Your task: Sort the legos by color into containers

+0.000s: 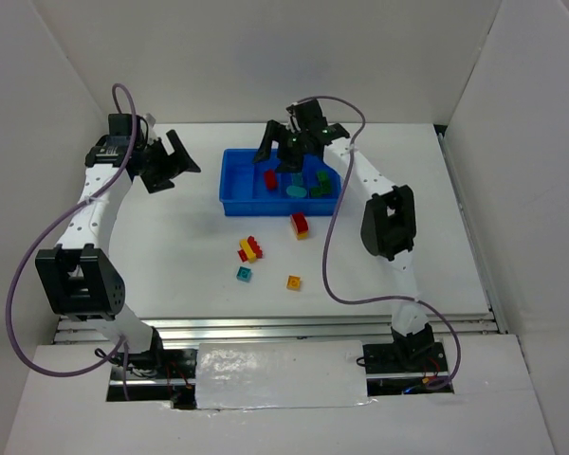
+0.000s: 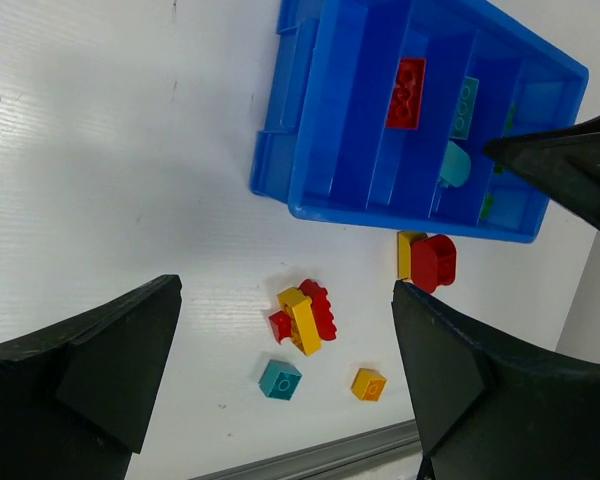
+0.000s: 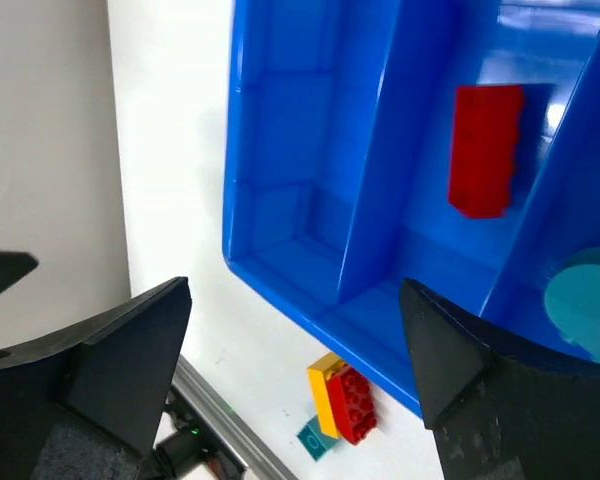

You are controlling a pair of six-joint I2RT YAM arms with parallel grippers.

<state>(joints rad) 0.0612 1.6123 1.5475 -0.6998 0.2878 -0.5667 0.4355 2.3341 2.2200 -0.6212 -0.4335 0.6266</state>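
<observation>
Hovering empty and spread apart over the bright blue plastic tray (image 1: 256, 207), the right tool (image 1: 283, 154) is sitting nearest the red plastic brick lying inside the tray, mid-frame.

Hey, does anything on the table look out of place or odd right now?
Nothing spilled or damaged. Two plastic brick clumps mix colours: a red-and-yellow pair beside the bright blue plastic tray, and a red-and-yellow cluster farther from it. Possibly stuck together; can't tell.
</observation>
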